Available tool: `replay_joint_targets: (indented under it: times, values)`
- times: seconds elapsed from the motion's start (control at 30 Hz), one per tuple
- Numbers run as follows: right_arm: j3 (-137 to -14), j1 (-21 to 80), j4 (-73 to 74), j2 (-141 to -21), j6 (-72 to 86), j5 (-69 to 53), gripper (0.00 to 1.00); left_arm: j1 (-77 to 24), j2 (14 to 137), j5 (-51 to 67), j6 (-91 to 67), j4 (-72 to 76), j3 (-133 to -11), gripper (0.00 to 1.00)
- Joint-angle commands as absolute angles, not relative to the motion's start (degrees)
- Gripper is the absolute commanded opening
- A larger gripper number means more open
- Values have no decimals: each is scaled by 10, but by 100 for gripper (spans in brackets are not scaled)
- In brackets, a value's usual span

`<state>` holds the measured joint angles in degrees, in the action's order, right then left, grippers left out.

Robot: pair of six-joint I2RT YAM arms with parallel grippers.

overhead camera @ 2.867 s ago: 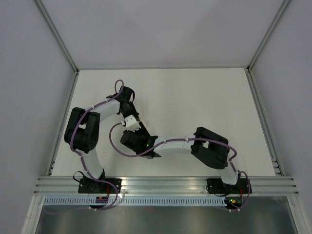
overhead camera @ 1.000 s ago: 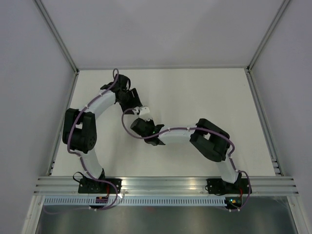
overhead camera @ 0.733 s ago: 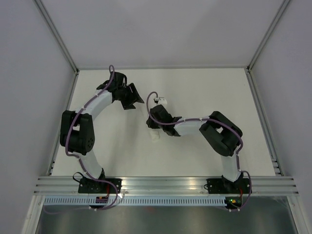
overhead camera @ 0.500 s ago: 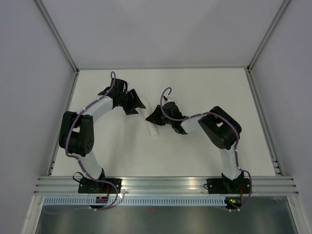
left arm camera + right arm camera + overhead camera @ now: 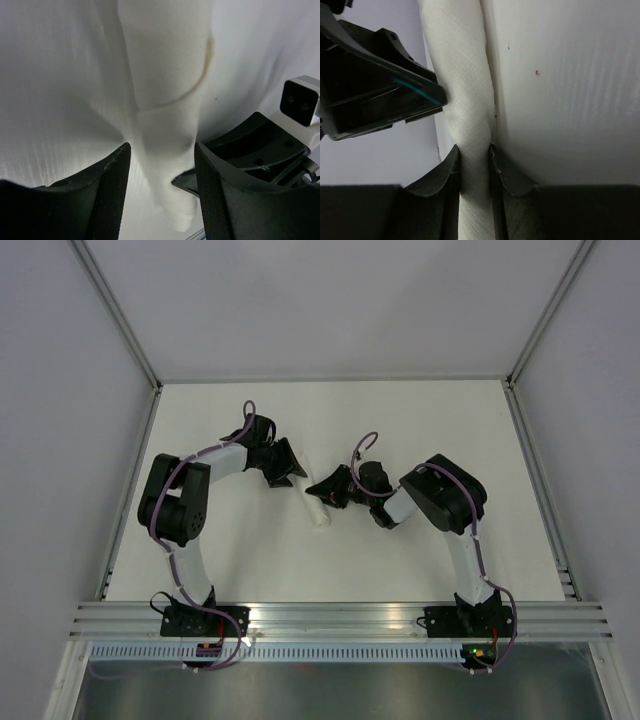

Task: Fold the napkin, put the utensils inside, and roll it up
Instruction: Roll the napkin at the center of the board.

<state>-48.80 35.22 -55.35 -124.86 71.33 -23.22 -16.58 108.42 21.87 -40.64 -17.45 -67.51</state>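
Napkin (image 5: 316,506) now lies rolled mid-bench (image 5: 420,420) with both arms reaching in to it, right end effector (image 5: 474,167) pinching it, left end effector (image 5: 160,165) spread just beside; rolling looks nearly done.

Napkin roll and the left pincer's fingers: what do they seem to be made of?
The napkin roll looks like woven white cloth with a matte finish: a fine weave grain shows, and a soft overlapping edge wraps around it. The left pincer's fingers are probably hard black plastic, also matte. Their inner faces carry a fine dotted texture, possibly a rubbery grip layer, but the view leaves that open.
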Motion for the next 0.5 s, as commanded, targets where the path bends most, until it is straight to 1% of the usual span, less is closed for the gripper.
replay_joint_targets:
  times: [0.0,0.13,0.23,0.27,0.3,0.4,0.43,0.47]
  values:
    - [-439,347,-473,-1301,751,-254,9,-177,1105,190,-425,-157,-693,58]
    - [-429,344,-501,-1310,773,-261,9,-186,1123,186,-425,-165,-713,55]
    - [-422,344,-511,-1310,780,-262,16,-192,1141,177,-424,-188,-738,52]
    - [-422,344,-512,-1308,781,-264,21,-194,1144,174,-420,-194,-745,51]
    - [-419,344,-517,-1307,783,-266,23,-195,1153,167,-419,-208,-751,49]
    - [-417,343,-506,-1299,781,-268,30,-198,1170,155,-415,-235,-777,38]
    - [-419,343,-496,-1295,774,-266,32,-199,1172,152,-414,-243,-789,32]
    - [-419,340,-483,-1289,752,-262,36,-198,1175,149,-410,-250,-794,28]
